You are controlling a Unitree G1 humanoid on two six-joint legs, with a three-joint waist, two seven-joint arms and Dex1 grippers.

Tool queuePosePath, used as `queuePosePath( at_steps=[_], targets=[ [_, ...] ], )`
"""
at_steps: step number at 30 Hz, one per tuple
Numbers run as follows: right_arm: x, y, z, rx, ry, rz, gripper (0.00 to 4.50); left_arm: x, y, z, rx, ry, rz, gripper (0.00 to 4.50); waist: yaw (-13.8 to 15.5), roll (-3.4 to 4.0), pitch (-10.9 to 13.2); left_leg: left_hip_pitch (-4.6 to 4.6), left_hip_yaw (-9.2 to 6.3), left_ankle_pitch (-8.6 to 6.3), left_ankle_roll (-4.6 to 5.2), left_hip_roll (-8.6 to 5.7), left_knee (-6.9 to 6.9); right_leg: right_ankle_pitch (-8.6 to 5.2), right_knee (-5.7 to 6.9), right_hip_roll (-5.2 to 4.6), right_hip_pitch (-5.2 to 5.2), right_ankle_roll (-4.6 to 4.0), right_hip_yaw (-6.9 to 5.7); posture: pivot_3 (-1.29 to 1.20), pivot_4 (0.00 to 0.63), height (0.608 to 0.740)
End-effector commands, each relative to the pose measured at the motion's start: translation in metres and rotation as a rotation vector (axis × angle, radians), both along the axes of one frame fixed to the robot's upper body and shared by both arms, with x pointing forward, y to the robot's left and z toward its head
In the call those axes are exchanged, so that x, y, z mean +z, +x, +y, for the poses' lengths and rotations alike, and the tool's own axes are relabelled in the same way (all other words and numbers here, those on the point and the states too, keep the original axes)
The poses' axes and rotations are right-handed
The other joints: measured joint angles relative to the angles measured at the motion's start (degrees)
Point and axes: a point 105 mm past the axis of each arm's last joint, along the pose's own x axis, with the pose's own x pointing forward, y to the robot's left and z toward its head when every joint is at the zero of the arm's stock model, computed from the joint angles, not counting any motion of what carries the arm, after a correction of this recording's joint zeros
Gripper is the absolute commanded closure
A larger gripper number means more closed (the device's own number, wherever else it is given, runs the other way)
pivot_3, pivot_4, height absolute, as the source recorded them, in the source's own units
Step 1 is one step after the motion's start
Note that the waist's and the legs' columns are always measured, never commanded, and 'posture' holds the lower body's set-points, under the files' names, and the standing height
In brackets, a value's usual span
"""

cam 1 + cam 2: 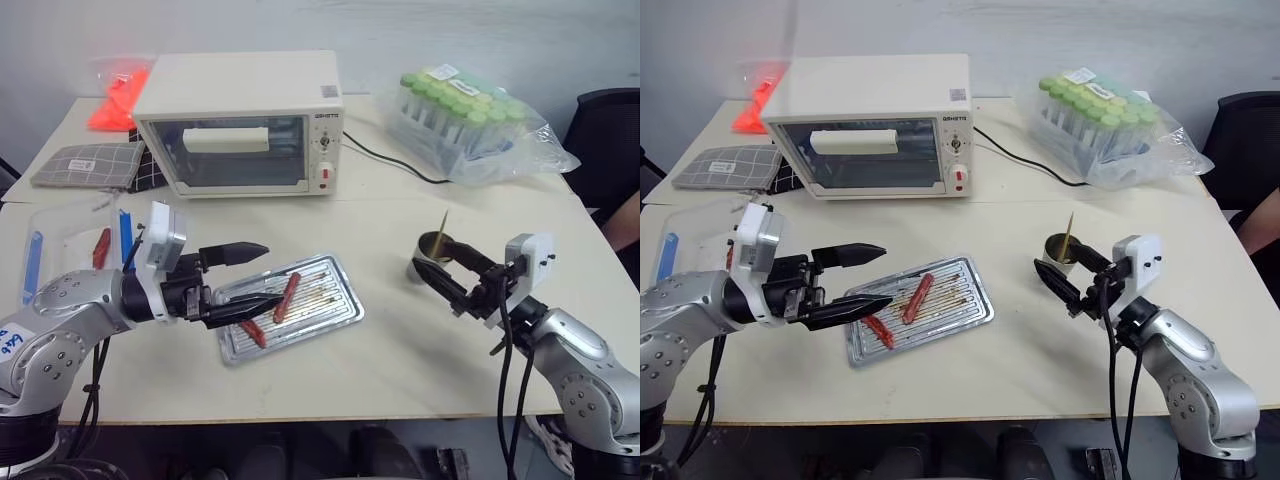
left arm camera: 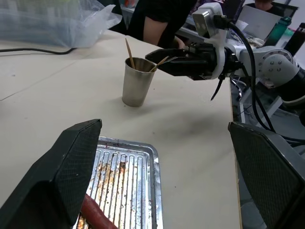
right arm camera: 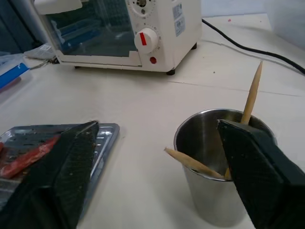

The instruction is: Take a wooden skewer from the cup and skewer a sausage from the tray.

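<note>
Wooden skewer [image 3: 251, 93] stands upright in the cup [image 3: 217, 183], toward the counter's [image 1: 420, 350] right edge. Right claw [image 1: 432, 262] sits at the cup, fingers apart on either side of it, gripping nothing. Left claw [image 1: 245, 276] gapes wide, empty, over the tray [image 1: 335, 292] holding two sausages [image 1: 286, 297] mid-counter.
</note>
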Motion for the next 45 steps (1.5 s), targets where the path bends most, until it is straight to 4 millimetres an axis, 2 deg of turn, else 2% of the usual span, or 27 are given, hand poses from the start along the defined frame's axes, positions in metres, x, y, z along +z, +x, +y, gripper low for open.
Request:
queuePosePath(
  at_steps=[1,7,13,16,19,24,29,35,37,39,41,45],
  targets=[
    [0.009,0.0,0.003,0.008,0.0,-0.058,1.85,0.009,0.0,-0.003,-0.003,-0.007,-0.047,0.0,-0.02,0.0,0.0,-0.01,0.0,0.0,0.0,0.0,0.01,0.0,-0.01,0.0,0.0,0.0,0.0,0.0,0.15,0.74],
    [0.01,0.004,0.002,-0.01,-0.008,-0.072,3.25,0.015,0.002,-0.005,-0.002,-0.021,-0.06,0.0,-0.13,0.0,0.0,0.03,0.01,0.01,-0.01,0.0,0.03,0.0,-0.01,0.01,0.0,0.0,0.01,0.0,0.15,0.74],
    [0.021,0.008,-0.002,-0.033,0.003,-0.107,3.25,0.016,0.005,-0.007,-0.009,-0.024,-0.064,0.0,-0.08,0.0,0.0,0.02,0.01,0.01,-0.01,0.0,0.04,0.0,0.0,0.01,0.0,0.0,0.01,0.0,0.15,0.74],
    [0.025,0.007,-0.001,-0.017,0.021,-0.113,3.75,0.017,0.007,-0.007,-0.012,-0.027,-0.066,0.0,-0.07,0.0,0.0,0.03,0.01,0.01,-0.02,0.0,0.03,0.0,0.0,0.01,0.0,0.0,0.0,0.0,0.15,0.74],
    [0.029,0.01,-0.004,-0.038,-0.009,-0.122,4.48,0.018,0.008,-0.006,-0.014,-0.031,-0.068,0.0,-0.1,0.0,0.0,0.02,0.01,0.01,-0.02,0.0,0.04,0.0,0.01,0.01,0.0,0.0,0.0,0.0,0.15,0.74],
    [0.047,0.008,-0.012,-0.033,-0.023,-0.14,4.48,0.019,0.011,-0.007,-0.016,-0.043,-0.073,0.0,-0.06,0.01,0.0,0.01,0.01,0.01,-0.02,0.0,0.04,0.0,0.01,0.01,-0.01,0.0,0.01,0.0,0.15,0.74],
    [0.087,0.006,-0.02,0.012,-0.083,-0.189,4.48,0.019,0.013,-0.008,-0.03,-0.048,-0.078,0.0,-0.06,0.03,0.02,-0.01,0.01,0.02,0.0,-0.03,0.08,0.0,-0.02,-0.01,-0.01,0.0,-0.01,0.0,0.15,0.74],
    [0.12,0.004,-0.021,0.06,-0.101,-0.171,4.48,0.019,0.016,-0.012,-0.046,-0.055,-0.09,0.0,-0.04,0.02,0.03,-0.03,0.01,0.02,0.0,-0.01,0.07,0.0,-0.03,0.0,-0.01,0.0,-0.02,0.0,0.15,0.74],
    [0.14,0.0,-0.026,0.089,-0.09,-0.154,4.48,0.019,0.016,-0.015,-0.058,-0.058,-0.097,0.0,-0.03,0.01,0.03,-0.06,0.01,0.02,0.01,-0.01,0.08,0.0,-0.02,-0.01,0.0,0.0,-0.02,0.0,0.15,0.74],
    [0.16,-0.004,-0.028,0.15,-0.042,-0.1,4.48,0.021,0.017,-0.019,-0.071,-0.066,-0.107,0.0,-0.02,0.05,0.07,-0.08,0.03,0.02,0.03,-0.02,0.11,0.0,-0.02,-0.02,-0.01,0.01,-0.01,0.0,0.15,0.74],
    [0.169,-0.005,-0.025,0.208,0.039,-0.04,4.48,0.023,0.018,-0.021,-0.078,-0.076,-0.12,0.0,-0.02,0.02,0.09,-0.09,0.01,0.02,0.04,-0.01,0.14,0.01,-0.05,-0.02,-0.01,0.01,-0.03,0.0,0.15,0.74],
    [0.187,-0.003,-0.004,0.358,0.315,0.064,4.48,0.033,0.021,-0.029,-0.093,-0.114,-0.162,0.0,-0.13,-0.1,0.15,-0.11,0.01,0.02,0.04,0.05,0.15,0.01,-0.08,0.01,0.02,0.01,-0.07,0.0,0.15,0.74]
  ],
)
